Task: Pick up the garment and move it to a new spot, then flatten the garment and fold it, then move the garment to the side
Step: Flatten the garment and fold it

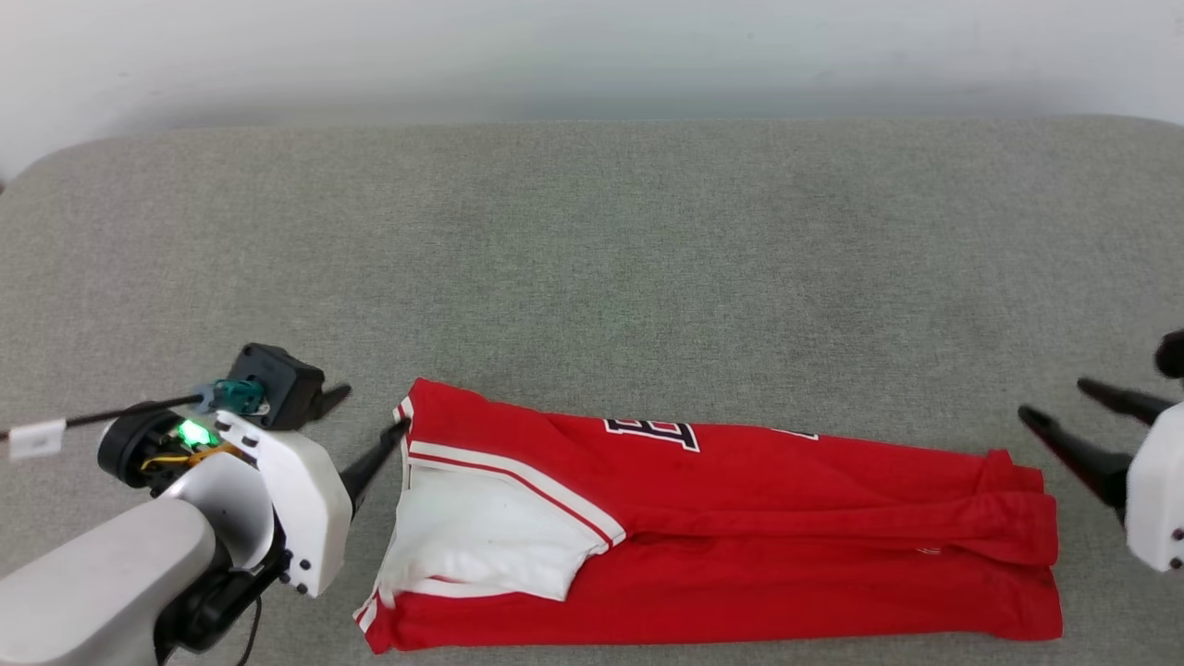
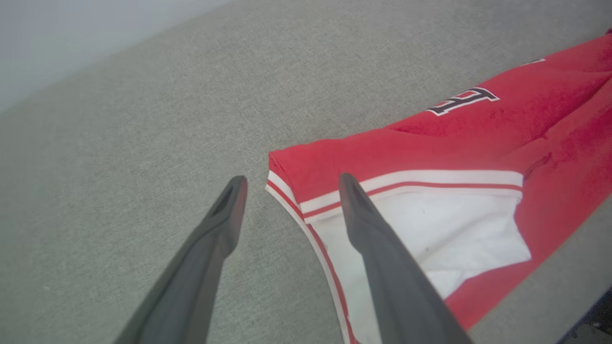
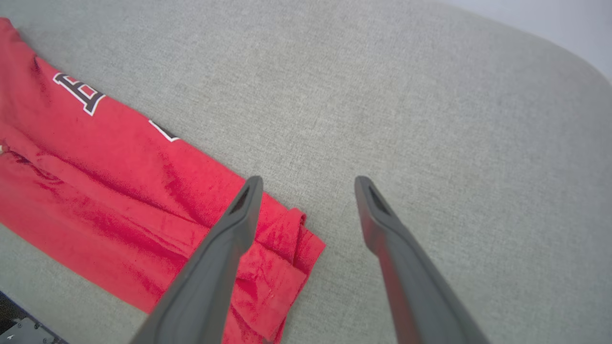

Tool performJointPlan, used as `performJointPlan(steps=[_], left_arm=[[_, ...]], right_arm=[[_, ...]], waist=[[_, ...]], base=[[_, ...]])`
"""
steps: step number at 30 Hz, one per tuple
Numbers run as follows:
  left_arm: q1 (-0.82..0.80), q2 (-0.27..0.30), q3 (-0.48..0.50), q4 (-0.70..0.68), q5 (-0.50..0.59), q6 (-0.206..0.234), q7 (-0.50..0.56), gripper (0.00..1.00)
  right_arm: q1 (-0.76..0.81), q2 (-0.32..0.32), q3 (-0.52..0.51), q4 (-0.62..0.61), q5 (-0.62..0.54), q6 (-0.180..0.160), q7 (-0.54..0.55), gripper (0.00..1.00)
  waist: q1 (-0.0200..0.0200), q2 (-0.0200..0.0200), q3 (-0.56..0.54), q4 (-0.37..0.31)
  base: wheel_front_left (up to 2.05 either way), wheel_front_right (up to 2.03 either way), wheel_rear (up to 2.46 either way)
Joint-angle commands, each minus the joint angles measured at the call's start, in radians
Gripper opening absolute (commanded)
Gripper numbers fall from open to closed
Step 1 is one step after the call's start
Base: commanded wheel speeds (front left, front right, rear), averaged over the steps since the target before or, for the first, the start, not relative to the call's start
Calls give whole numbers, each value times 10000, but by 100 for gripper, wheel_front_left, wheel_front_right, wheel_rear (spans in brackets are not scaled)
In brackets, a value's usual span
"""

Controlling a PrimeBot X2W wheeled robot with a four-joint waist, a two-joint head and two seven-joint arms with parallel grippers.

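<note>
The garment (image 1: 740, 546), a red jersey, lies folded into a long band near the front edge of the grey cushion. A white sleeve (image 1: 481, 527) with striped trim is folded over its left end, and bits of black lettering show at its far edge. My left gripper (image 1: 375, 408) stands open at the garment's left end, one fingertip (image 1: 400, 430) at the striped corner. In the left wrist view the open gripper (image 2: 292, 178) straddles that corner of the garment (image 2: 430, 143). My right gripper (image 1: 1053, 398) is open just right of the rumpled hem; the right wrist view shows this gripper (image 3: 310, 179) beside the garment (image 3: 119, 191), holding nothing.
The grey cushioned surface (image 1: 647, 277) stretches wide behind the garment up to a pale wall (image 1: 592, 46). Its front edge runs just below the garment. A thin cable with a white tag (image 1: 37, 439) trails from my left wrist.
</note>
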Motion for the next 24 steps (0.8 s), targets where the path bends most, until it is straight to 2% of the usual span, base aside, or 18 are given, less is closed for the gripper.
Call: performJointPlan(steps=[1,7,9,15,17,20,24], left_arm=[[185,-121,84,80,204,194,-388,100],[628,-682,733,519,961,1541,-2940,100],[852,-910,965,648,984,1895,-3501,100],[1344,-1586,2352,873,1854,3079,-3999,100],[1695,-1830,2988,752,2477,3361,-4006,100],[2340,-2302,4023,631,3335,3559,-3998,100],[3097,-2902,5278,551,4413,3515,-3991,100]], right_arm=[[161,-14,-202,-90,14,-8,-216,100],[898,417,-1768,152,-239,-8,-1341,100],[1199,620,-2197,314,-297,-7,-1513,100],[1976,1300,-3046,825,-3,-7,-1285,100],[2188,1448,-3170,984,145,-7,-1040,100],[2421,1715,-3160,1138,389,-7,-677,100],[2642,2123,-3071,1316,930,-7,-190,100]], waist=[[0,0,-18,19],[0,0,47,67],[0,0,108,84],[0,0,243,121],[0,0,284,150],[0,0,368,173],[0,0,468,243]], base=[[0,0,0],[0,0,0],[0,0,0],[0,0,0],[0,0,0],[0,0,0],[0,0,0]])
